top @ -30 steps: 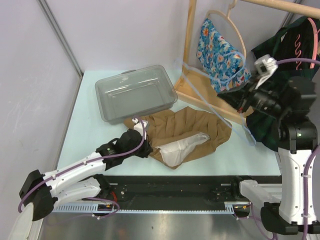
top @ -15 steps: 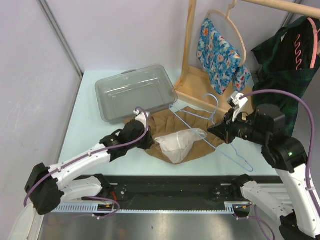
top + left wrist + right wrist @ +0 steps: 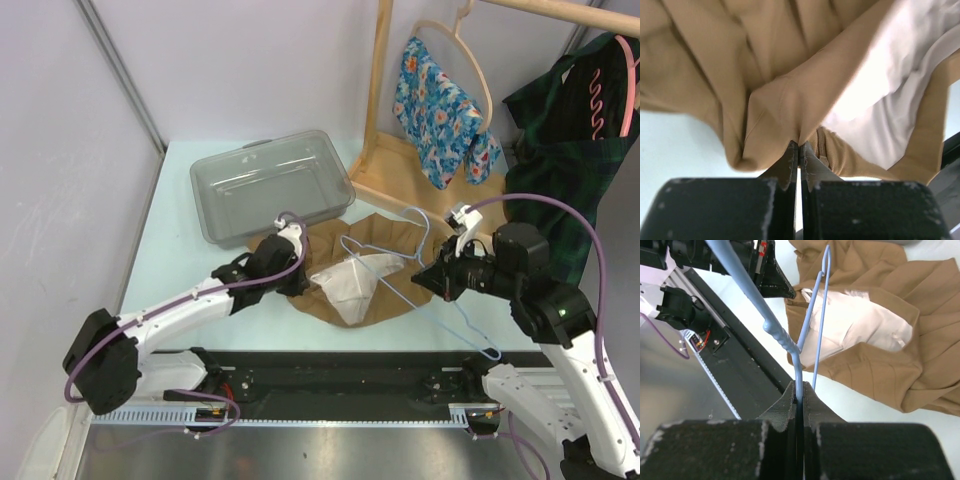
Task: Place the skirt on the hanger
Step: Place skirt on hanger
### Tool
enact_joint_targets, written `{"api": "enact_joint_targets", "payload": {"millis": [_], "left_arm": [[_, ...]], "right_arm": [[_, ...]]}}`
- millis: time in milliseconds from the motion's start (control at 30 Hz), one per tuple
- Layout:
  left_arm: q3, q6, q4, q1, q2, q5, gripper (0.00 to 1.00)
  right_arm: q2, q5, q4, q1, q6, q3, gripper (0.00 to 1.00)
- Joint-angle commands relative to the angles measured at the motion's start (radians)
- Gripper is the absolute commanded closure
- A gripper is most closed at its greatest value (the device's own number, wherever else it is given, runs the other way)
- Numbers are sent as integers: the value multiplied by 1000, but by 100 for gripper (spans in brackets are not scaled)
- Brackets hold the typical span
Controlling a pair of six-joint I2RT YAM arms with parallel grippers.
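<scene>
Skirt point(image 3: 318, 250), tan and pleated, crumpled on the pale table point(image 3: 170, 250) near its centre, white lining point(image 3: 350, 287) turned out toward the near edge. Left gripper point(image 3: 300, 284) point(image 3: 799, 150) clamped on a tan fold at the skirt's left side, fingers pressed together over the cloth. Right gripper point(image 3: 432, 280) point(image 3: 799, 390) pinched tight on the neck of a light blue wire hanger point(image 3: 781, 340), just right of the skirt, the hanger's frame slanting over the cloth. Just beside the skirt's far-left edge, a grey plastic bin point(image 3: 270, 190). At far right, a wooden rack point(image 3: 378, 90) with a floral garment point(image 3: 435, 110) and a dark plaid one point(image 3: 570, 130).
</scene>
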Motion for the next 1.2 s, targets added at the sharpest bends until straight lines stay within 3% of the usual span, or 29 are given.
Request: {"api": "enact_joint_targets", "payload": {"millis": [0, 67, 100, 133, 233, 300, 467, 633, 800, 933, 1167], "left_arm": [[-52, 27, 20, 10, -77, 17, 96], [-20, 38, 2, 12, -65, 11, 89], [19, 43, -6, 12, -56, 9, 80], [37, 47, -12, 12, -36, 3, 63], [103, 61, -49, 12, -34, -18, 25], [155, 70, -94, 12, -53, -26, 18], [276, 101, -169, 9, -131, 29, 16], [338, 74, -146, -55, -71, 121, 24], [421, 48, -124, -158, 99, 104, 35], [448, 14, -176, -169, 182, 40, 44], [387, -29, -190, -175, 249, -37, 50]], "right_arm": [[-58, -28, 13, 12, 50, -25, 100], [-65, -29, 7, 12, 56, -37, 100], [-68, -31, 4, 14, 60, -51, 100], [-70, -23, 6, 15, 62, -60, 100], [-79, 9, 12, 15, 74, -73, 100], [-88, 46, 19, 17, 85, -76, 100], [-101, 142, 21, 17, 149, -82, 100], [-139, 170, 4, 17, 162, -114, 100], [-183, 173, -4, 17, 185, -139, 100], [-188, 187, -24, 20, 217, -142, 100], [-196, 201, -44, 18, 251, -140, 100]]}}
